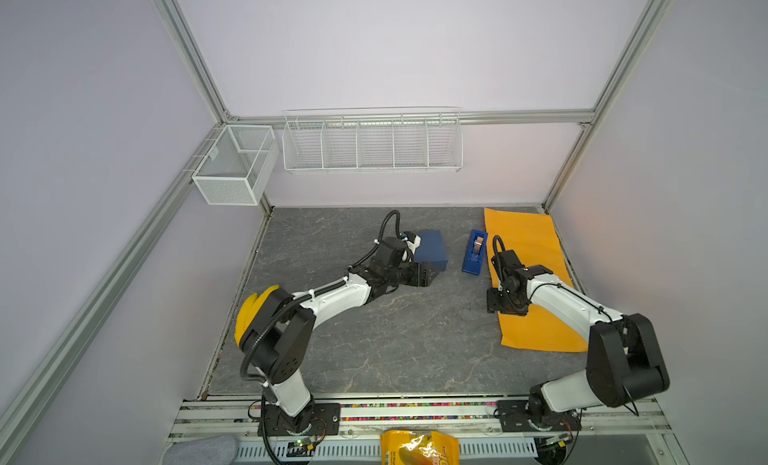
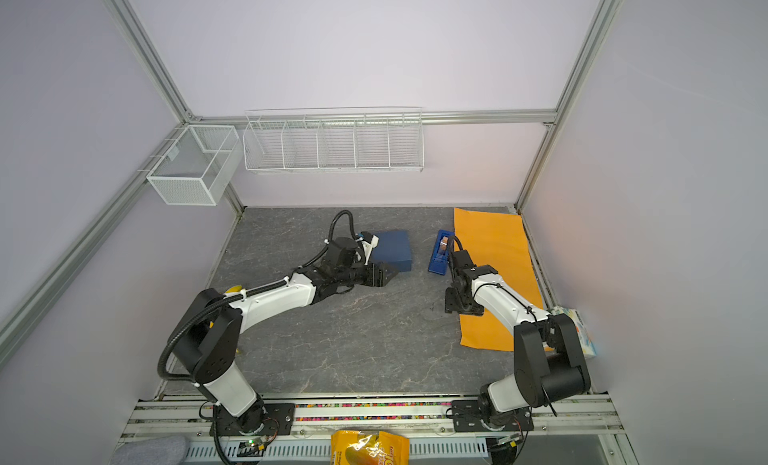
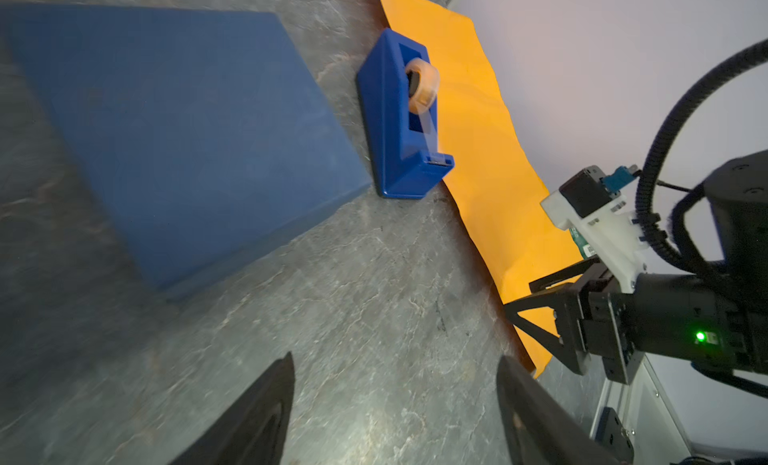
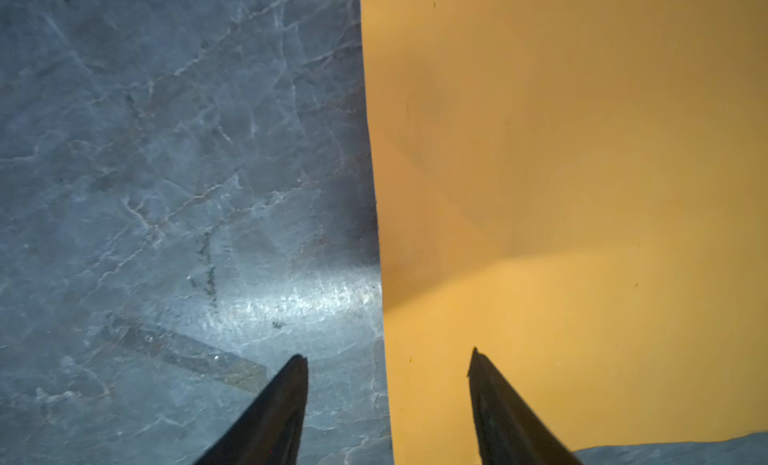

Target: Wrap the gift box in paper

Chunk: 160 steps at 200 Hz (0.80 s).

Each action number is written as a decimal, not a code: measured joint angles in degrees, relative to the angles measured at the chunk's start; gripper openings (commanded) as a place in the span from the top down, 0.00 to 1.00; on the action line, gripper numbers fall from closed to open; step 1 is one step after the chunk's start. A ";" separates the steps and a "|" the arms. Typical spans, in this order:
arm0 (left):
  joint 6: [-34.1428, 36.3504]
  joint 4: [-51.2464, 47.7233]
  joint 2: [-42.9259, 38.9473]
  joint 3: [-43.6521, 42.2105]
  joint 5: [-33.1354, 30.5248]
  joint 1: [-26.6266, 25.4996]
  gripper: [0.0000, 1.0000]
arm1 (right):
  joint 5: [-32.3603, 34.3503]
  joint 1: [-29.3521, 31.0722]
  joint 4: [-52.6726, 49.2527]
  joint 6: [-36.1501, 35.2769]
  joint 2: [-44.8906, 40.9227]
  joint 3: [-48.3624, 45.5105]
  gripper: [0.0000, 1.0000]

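**Box bare, paper flat, both pincers apart**

The box (image 1: 432, 249) lies flat on the grey table (image 1: 374, 338), toward the back and near the middle, unwrapped and well apart from the paper (image 1: 523, 242). The paper lies spread along the table's right side, from the back wall toward the front. A blue dispenser (image 1: 474, 253) stands between the two, just beside the paper's left edge.

The left pincer (image 1: 430, 276) hovers well above the table at the box's near corner. In the left wrist view its jaws stand apart (image 3: 395, 359) with only bare table between them, and the box (image 3: 187, 122) lies ahead and to one side.

The right pincer (image 1: 496, 305) points down at the paper's left edge. In the right wrist view its jaws are apart (image 4: 387, 354) and straddle that edge, one finger over the table and the other over the paper (image 4: 582, 151). Nothing is clamped, and I cannot tell whether the tips touch the sheet.
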 measured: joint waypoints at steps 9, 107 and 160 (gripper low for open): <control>-0.98 0.81 1.70 0.94 0.66 -0.33 0.25 | 0.17 0.44 0.17 -0.11 0.50 0.00 0.43; -3.06 0.24 12.22 9.94 0.90 -0.15 0.28 | 3.91 1.62 -0.11 1.18 7.61 0.00 0.91; -0.92 -2.14 17.11 15.08 0.22 1.05 0.28 | 3.08 5.33 -2.64 1.64 6.51 0.68 0.93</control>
